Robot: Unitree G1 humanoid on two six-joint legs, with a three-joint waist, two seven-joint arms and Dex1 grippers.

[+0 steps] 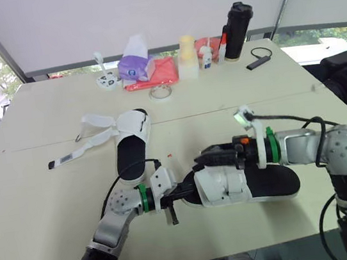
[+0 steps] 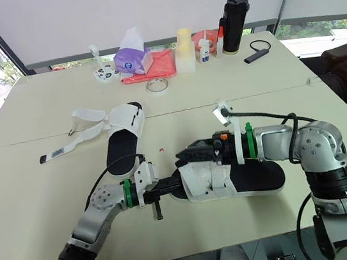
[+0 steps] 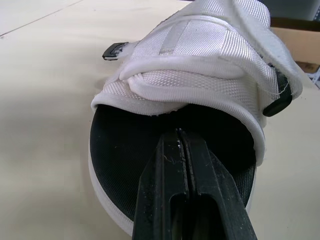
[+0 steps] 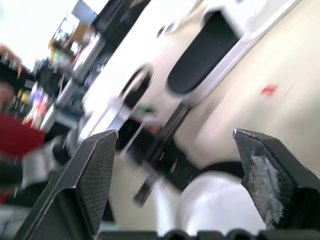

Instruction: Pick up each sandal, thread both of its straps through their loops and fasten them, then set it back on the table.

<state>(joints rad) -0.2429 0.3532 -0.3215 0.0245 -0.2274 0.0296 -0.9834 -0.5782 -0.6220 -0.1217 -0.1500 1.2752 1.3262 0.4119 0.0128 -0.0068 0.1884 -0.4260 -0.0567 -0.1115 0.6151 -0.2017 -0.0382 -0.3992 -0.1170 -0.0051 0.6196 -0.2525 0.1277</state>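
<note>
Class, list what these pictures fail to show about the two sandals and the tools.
- Near sandal: strap fastening, covered by the right tool in the eye views.
- Left tool: whether its tips pinch anything, hidden in the dark toe opening, left wrist view.
- Far sandal: strap detail, blurred in the right wrist view.

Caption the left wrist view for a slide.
Left tool, shut, its tip at the open end of the white-strapped sandal on the table.

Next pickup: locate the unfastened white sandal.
Left eye view: the white black-soled sandal with loose straps lies left of centre on the beige table, beyond the left pincer.
</note>
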